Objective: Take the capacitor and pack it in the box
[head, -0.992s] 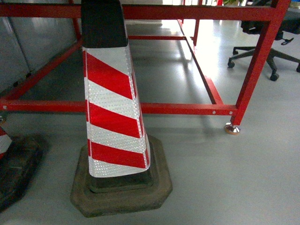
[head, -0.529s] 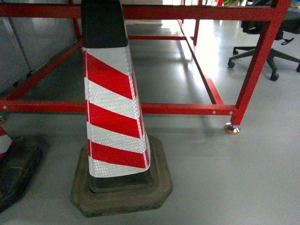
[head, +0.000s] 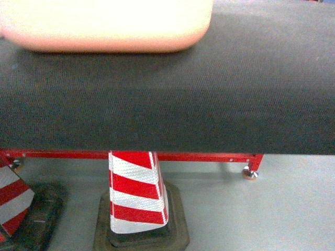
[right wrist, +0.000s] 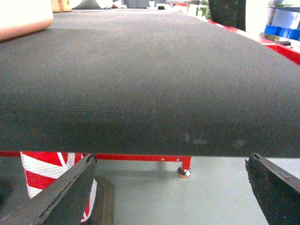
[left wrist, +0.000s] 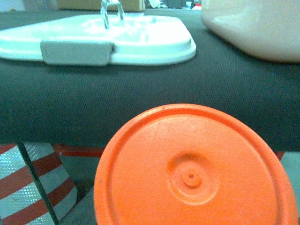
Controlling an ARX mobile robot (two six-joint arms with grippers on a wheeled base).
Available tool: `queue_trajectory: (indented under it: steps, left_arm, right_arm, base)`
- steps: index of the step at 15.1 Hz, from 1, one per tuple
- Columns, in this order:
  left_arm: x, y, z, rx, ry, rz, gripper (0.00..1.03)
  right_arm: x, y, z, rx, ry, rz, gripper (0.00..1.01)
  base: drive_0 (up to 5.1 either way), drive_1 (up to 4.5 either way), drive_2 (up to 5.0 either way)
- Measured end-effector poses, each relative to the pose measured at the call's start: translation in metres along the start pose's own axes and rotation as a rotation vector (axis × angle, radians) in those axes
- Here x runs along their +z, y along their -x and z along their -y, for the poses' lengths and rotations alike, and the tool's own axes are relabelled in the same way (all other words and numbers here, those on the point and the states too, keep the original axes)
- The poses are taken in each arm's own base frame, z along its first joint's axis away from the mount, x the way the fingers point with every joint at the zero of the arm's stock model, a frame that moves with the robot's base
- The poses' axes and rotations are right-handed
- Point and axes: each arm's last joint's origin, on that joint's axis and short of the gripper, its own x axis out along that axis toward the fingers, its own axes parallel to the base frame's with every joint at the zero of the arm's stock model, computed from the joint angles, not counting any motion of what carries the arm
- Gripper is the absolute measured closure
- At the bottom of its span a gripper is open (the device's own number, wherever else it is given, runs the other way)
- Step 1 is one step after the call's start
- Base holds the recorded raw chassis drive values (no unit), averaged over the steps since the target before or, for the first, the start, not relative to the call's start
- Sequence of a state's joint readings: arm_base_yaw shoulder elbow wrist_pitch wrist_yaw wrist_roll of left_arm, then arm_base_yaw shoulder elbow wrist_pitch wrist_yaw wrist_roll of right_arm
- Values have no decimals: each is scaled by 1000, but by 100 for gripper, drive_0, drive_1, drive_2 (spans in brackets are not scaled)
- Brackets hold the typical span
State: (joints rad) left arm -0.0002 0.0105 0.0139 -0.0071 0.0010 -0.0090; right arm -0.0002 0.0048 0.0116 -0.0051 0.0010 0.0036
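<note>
Filling the lower half of the left wrist view, the capacitor is showing its round orange end face close to the lens, below the table's near edge; the left claw is most likely gripping it, though no fingers are showing. The box is sitting on the dark table mat, with its white lid lying flat beside it. The right gripper is hanging wide open and empty below the table edge. A striped cone is standing on the floor beneath the red frame.
</note>
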Motion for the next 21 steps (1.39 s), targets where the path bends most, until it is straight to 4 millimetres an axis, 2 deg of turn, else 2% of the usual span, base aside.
queue_trajectory:
  steps: [21]
  left_arm:
    - [0,0,0,2,-1,0,59]
  right_arm:
    - [0,0,0,1,1,0,3]
  base:
    - [0,0,0]
